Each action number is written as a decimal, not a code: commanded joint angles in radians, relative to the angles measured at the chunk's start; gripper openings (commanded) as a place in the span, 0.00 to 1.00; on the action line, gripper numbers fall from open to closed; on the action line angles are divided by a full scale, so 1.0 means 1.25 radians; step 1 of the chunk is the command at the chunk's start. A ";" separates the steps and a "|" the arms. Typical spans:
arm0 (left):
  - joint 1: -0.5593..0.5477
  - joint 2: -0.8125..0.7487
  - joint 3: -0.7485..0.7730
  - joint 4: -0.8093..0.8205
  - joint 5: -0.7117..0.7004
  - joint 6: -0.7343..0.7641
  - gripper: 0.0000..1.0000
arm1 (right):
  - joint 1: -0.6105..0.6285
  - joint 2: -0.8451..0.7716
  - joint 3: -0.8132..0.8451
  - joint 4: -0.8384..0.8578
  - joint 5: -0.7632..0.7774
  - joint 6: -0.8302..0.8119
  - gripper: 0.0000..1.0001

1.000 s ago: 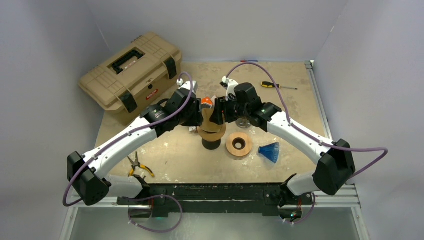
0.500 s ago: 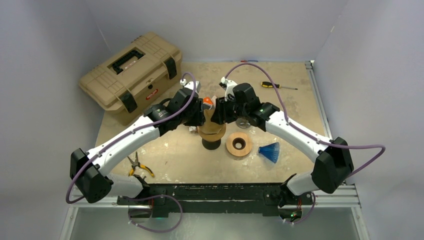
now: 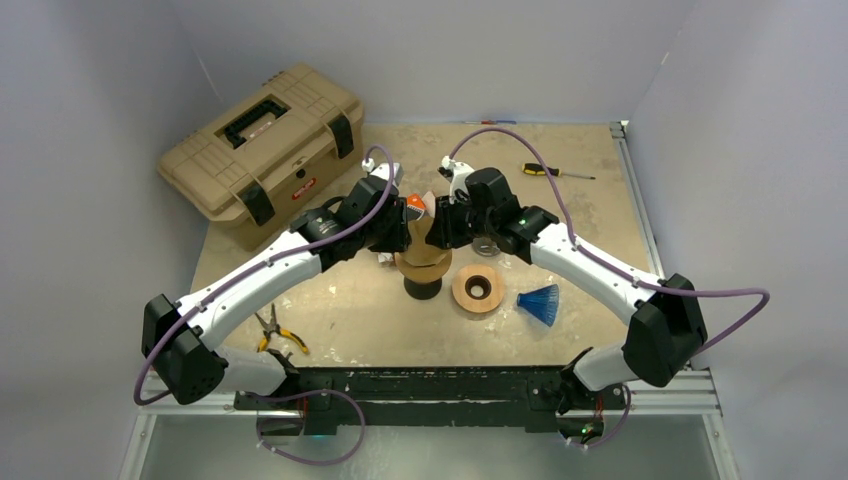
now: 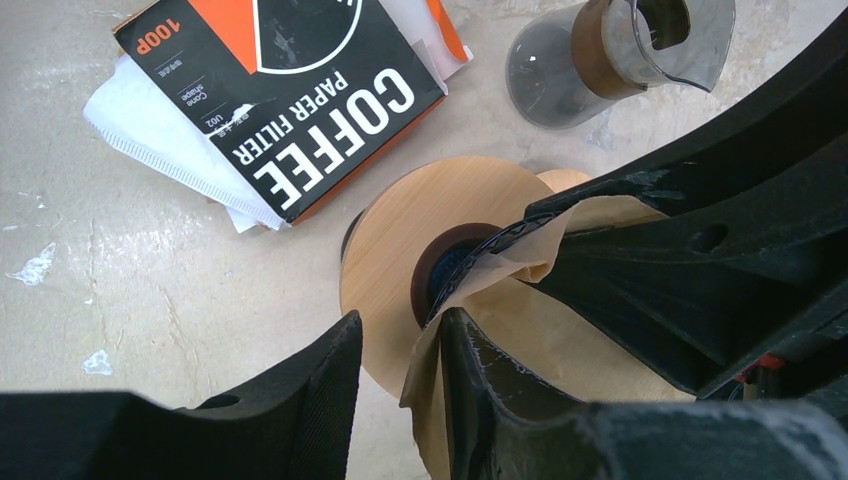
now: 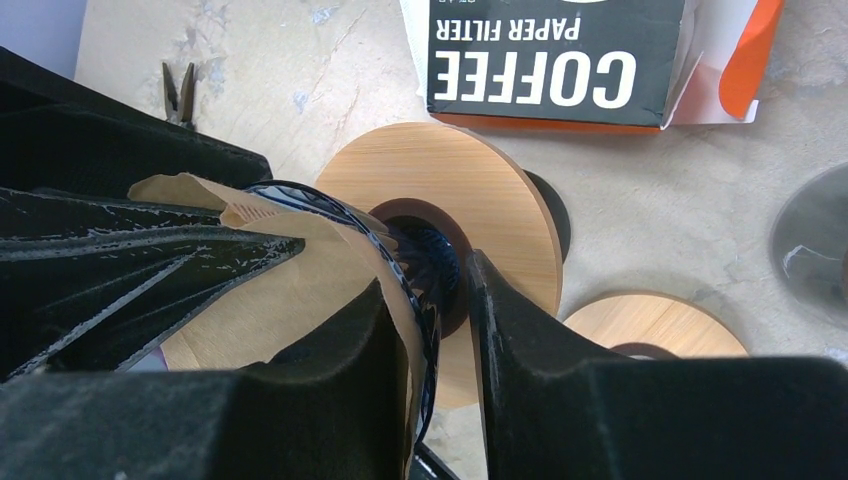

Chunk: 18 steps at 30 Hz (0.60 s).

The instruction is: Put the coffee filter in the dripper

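**Filter (image 4: 520,340) over the dripper (image 3: 422,264), both grippers loose round its rim**

The filter, a brown paper cone, stands mid-table above the dripper. Its narrow end reaches down to the dark hole in the dripper's wooden collar (image 5: 500,190). Whether the tip is seated in that hole cannot be told. The dripper stands upright on a black base (image 3: 422,289).

The left gripper (image 4: 400,330) comes in from the left and straddles the filter's left rim. The paper lies against one finger (image 4: 500,420), and a gap shows between it and the other finger, so the jaws stand apart and are not clamped on it.

The right gripper (image 5: 425,285) comes in from the right and straddles the opposite rim in the same way. The paper lies against one finger (image 5: 330,400), and a strip of collar shows before the other. Its jaws are also loose round the paper.

Just far of the dripper lies a box (image 4: 300,110) of filters, flat, with white filters (image 4: 150,130) poking from its end. A glass carafe (image 4: 560,70) is to the right of the box. A wooden ring (image 3: 478,288) lies just right of the dripper, and a blue cone (image 3: 540,304) lies right of that. On the table (image 3: 350,320), a toolbox (image 3: 262,150) sits far left, a screwdriver (image 3: 555,172) far right, and pliers (image 3: 278,335) near left.
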 commanded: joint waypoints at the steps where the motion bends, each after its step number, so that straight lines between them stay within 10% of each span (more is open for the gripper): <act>1: 0.000 -0.007 0.003 0.008 -0.011 0.010 0.35 | 0.001 -0.008 -0.001 0.024 0.000 -0.009 0.30; 18: -0.001 -0.061 0.020 0.016 0.025 -0.001 0.67 | 0.000 -0.091 0.011 0.003 0.001 -0.001 0.75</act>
